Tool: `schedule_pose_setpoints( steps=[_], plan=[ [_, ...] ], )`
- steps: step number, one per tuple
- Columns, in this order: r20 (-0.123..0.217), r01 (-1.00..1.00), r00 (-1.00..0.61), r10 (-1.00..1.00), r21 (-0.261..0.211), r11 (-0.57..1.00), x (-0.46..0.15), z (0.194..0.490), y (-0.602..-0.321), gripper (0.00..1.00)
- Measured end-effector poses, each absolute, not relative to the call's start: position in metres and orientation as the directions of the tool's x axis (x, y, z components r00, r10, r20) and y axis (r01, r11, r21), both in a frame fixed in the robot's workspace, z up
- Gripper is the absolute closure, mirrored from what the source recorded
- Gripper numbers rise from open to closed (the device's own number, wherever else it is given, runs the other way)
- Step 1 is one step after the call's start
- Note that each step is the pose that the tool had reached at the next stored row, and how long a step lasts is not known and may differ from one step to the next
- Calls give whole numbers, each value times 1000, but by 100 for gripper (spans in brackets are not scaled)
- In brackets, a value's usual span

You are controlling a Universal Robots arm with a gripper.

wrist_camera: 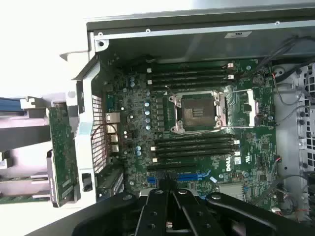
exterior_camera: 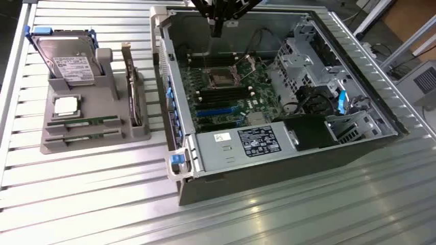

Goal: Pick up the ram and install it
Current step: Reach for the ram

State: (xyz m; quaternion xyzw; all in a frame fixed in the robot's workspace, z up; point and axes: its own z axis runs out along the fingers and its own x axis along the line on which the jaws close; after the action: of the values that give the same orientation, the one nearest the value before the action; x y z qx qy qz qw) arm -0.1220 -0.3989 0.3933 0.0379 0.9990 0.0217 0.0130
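Two ram sticks, slim green boards, lie in the front slots of the grey holder at the exterior view's left: one ram behind, the other ram in front of it. My gripper hangs over the far end of the open computer case, well away from the holder. Seen from the wrist, the gripper has its black fingers pressed together with nothing between them. Below it lies the green motherboard with empty black memory slots on both sides of the CPU socket.
The holder also carries a hard drive, a square silver CPU and an upright expansion card. Inside the case are a power supply, drive cages and cables. The ribbed metal table lies all around.
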Motion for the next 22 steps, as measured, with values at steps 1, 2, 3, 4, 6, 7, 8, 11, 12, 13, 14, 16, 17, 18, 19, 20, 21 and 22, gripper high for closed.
schedule_pose_setpoints(
  steps=[1, 2, 3, 4, 6, 7, 8, 11, 12, 13, 14, 16, 17, 18, 19, 20, 21, 22],
  plan=[
    [-24, 75, -997, 76, 45, 996, -124, 393, -399, 90],
    [-24, 75, -997, 76, 44, 996, -125, 393, -399, 90],
    [-24, 75, -997, 76, 44, 996, -126, 393, -399, 90],
    [-24, 75, -997, 76, 44, 996, -126, 393, -399, 90],
    [-24, 75, -997, 76, 44, 996, -126, 393, -399, 90],
    [-24, 75, -997, 76, 44, 996, -126, 393, -399, 90],
    [-25, 75, -997, 76, 44, 996, -127, 393, -399, 90],
    [-24, 75, -997, 76, 44, 996, -129, 393, -399, 90],
    [-24, 75, -997, 76, 44, 996, -130, 393, -399, 90],
    [-24, 75, -997, 76, 44, 996, -131, 393, -399, 90],
    [-24, 75, -997, 76, 44, 996, -132, 393, -399, 90],
    [-24, 75, -997, 76, 44, 996, -134, 393, -399, 90],
    [-24, 75, -997, 76, 44, 996, -135, 393, -399, 90],
    [-24, 75, -997, 76, 44, 996, -136, 393, -399, 90],
    [-24, 75, -997, 76, 45, 996, -137, 393, -399, 90],
    [-24, 75, -997, 76, 44, 996, -137, 393, -399, 90],
    [-24, 75, -997, 76, 45, 996, -138, 393, -399, 90],
    [-25, 75, -997, 76, 45, 996, -138, 393, -399, 90]
  ],
)
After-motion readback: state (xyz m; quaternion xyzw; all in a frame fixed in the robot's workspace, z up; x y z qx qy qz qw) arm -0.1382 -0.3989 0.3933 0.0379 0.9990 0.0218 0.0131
